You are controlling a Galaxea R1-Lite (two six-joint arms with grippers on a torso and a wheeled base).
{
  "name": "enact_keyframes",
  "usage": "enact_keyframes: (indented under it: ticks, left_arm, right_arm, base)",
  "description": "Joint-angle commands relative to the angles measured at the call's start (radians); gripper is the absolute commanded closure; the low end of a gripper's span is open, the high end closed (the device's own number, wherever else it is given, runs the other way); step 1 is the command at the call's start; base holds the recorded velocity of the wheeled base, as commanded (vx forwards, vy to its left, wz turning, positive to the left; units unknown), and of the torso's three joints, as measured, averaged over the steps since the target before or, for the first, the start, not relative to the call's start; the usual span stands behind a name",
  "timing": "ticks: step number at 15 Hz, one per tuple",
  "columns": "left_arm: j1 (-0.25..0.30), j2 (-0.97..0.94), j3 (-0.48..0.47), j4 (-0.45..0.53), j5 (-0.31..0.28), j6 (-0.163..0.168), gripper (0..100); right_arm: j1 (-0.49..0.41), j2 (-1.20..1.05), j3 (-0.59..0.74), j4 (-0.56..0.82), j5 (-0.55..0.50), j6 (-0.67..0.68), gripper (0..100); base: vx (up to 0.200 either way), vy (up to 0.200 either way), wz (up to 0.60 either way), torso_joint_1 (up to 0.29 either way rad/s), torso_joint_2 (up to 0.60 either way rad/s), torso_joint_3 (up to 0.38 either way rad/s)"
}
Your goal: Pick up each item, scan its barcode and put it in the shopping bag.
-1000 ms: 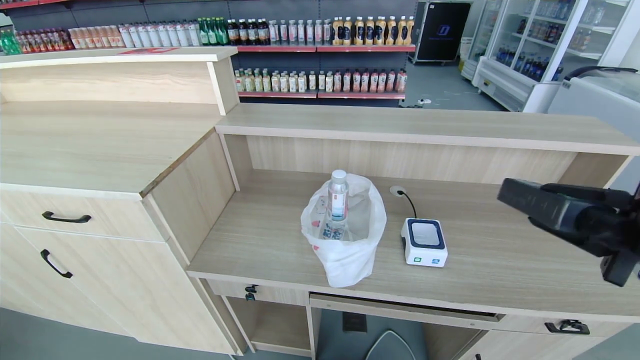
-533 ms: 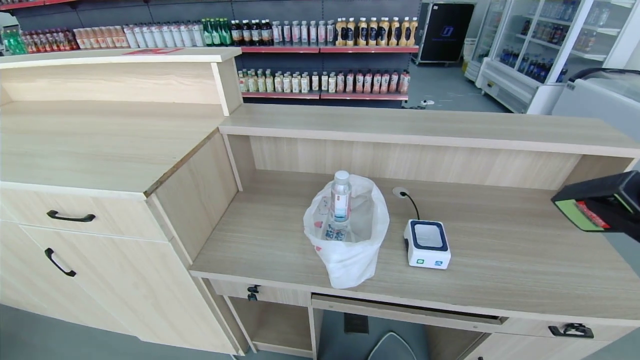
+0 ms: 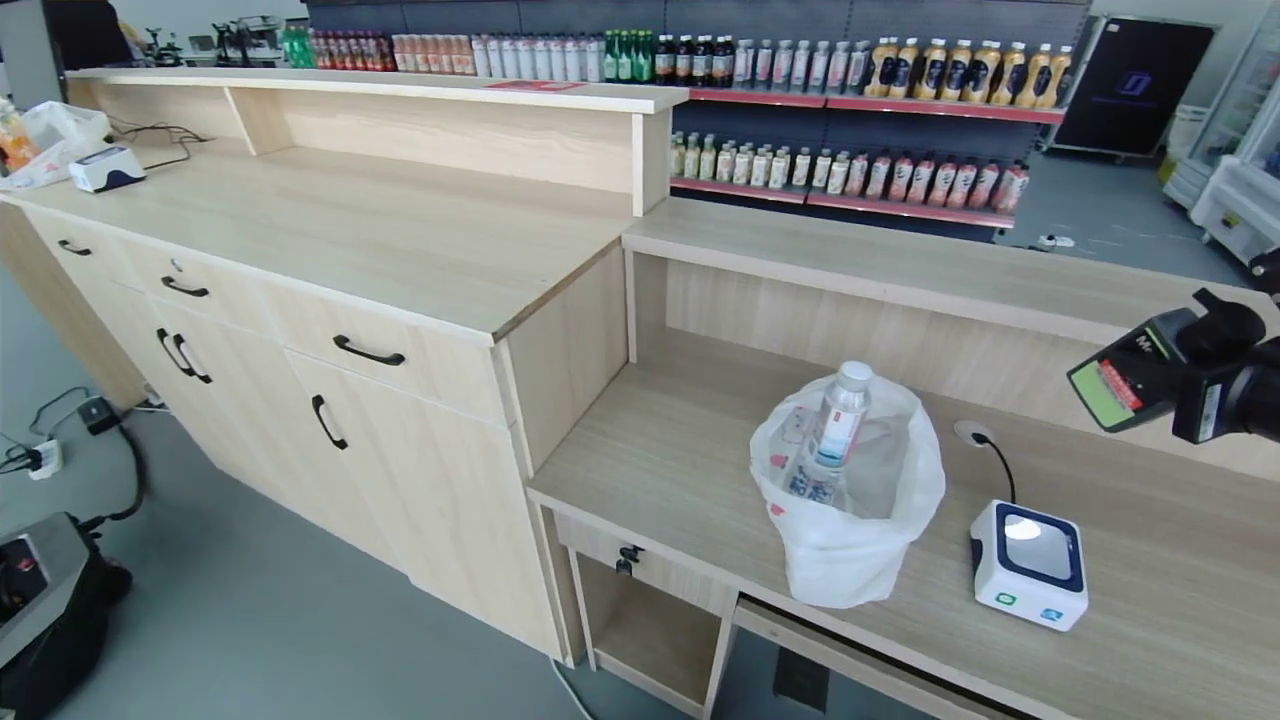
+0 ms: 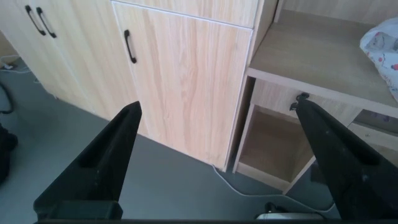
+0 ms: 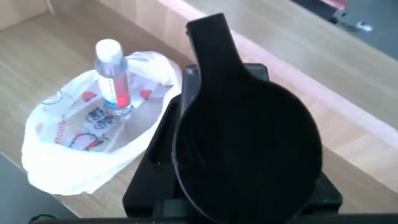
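A white shopping bag stands on the low desk with a clear water bottle upright inside it. A white barcode scanner sits just right of the bag. My right gripper hovers above the desk's right side, higher than the scanner, shut on a black box with a green and red end. The right wrist view looks past that box down onto the bag and bottle. My left gripper is open, well above desk height in front of the cabinet doors, holding nothing.
A tall wooden counter with drawers adjoins the desk on the left. Another scanner and bag sit at its far end. Shelves of bottles line the back. Cables lie on the floor at left.
The head camera has swung left, shifting the whole picture right. The black box in my right gripper has turned its green and red end toward the camera.
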Motion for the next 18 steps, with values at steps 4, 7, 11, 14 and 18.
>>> enact_keyframes:
  ticks: [4,7,11,14,18]
  left_arm:
    - [0.000,0.000,0.000,0.000,0.000,0.000,0]
    - [0.000,0.000,0.000,0.000,0.000,0.000,0]
    - [0.000,0.000,0.000,0.000,0.000,0.000,0]
    - [0.000,0.000,0.000,0.000,0.000,0.000,0]
    - [0.000,0.000,0.000,0.000,0.000,0.000,0]
  right_arm:
    - [0.002,0.289,-0.144,0.124,0.171,0.404,100]
    - [-0.025,0.367,-0.313,0.345,0.185,0.412,100]
    - [-0.041,0.451,-0.398,0.424,0.174,0.401,100]
    - [-0.050,0.525,-0.441,0.485,0.174,0.377,100]
    - [-0.079,0.576,-0.412,0.476,0.166,0.197,100]
  base:
    - [0.000,0.000,0.00,0.000,0.00,0.000]
    - [0.000,0.000,0.00,0.000,0.00,0.000]
    - [0.000,0.000,0.00,0.000,0.00,0.000]
    - [0.000,0.000,0.00,0.000,0.00,0.000]
    - [0.000,0.000,0.00,0.000,0.00,0.000]
